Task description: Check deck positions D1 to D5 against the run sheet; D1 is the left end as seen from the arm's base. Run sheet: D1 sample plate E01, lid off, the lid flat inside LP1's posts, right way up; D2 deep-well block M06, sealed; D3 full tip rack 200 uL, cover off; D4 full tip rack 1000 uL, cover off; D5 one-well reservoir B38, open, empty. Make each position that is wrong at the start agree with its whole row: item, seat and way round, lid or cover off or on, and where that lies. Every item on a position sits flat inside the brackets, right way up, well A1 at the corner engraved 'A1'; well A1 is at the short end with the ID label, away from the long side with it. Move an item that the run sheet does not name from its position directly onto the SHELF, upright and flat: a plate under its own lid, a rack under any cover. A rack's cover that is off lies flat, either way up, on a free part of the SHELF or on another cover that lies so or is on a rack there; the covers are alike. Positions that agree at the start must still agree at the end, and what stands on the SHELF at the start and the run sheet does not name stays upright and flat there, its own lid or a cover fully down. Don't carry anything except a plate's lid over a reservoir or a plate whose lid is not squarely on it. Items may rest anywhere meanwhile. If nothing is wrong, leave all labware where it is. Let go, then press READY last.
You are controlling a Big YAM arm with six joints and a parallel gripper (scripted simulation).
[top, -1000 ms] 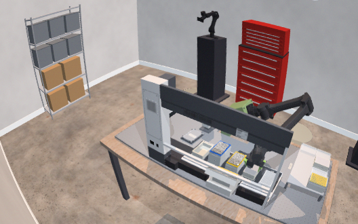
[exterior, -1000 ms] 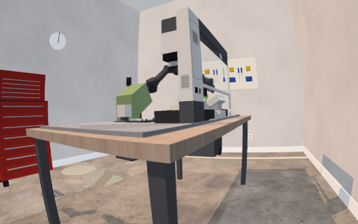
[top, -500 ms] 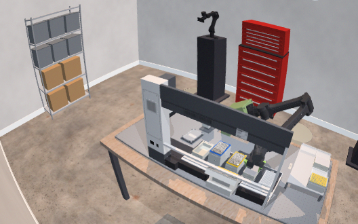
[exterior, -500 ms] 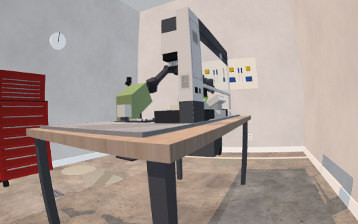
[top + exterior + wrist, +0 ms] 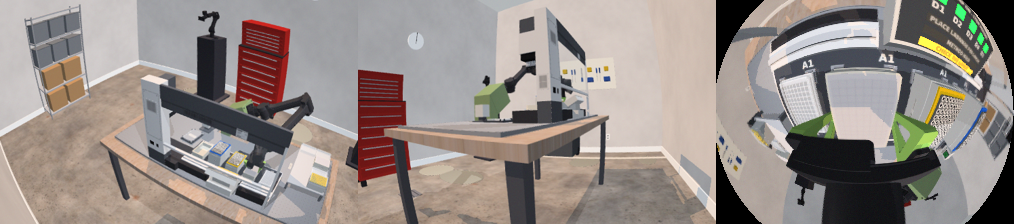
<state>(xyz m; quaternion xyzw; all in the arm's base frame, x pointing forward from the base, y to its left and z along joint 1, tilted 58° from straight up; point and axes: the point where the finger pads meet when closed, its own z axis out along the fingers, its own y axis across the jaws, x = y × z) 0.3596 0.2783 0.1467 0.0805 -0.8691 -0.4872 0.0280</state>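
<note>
My gripper (image 5: 863, 113) is under the gantry, its green fingers shut on the long sides of a grey block with a smooth sealed top (image 5: 863, 104). In the top view the gripper (image 5: 252, 165) stands at the second position from the right. I cannot tell whether the block rests in its brackets or hangs just above them. To its left in the wrist view lies an open well plate (image 5: 799, 98), and to its right a yellow tip rack (image 5: 949, 111). In the top view the row runs plate (image 5: 268, 177), block, yellow rack (image 5: 236, 159), blue rack (image 5: 220, 148), white reservoir (image 5: 203, 149).
A flat grey lid or plate (image 5: 191, 136) lies at the back of the deck. The shelf (image 5: 310, 168) at the table's right end holds white covered items and a yellow rack (image 5: 319, 179). The dark gantry beam (image 5: 224, 117) spans over the deck. A status panel (image 5: 945, 26) shows green lights.
</note>
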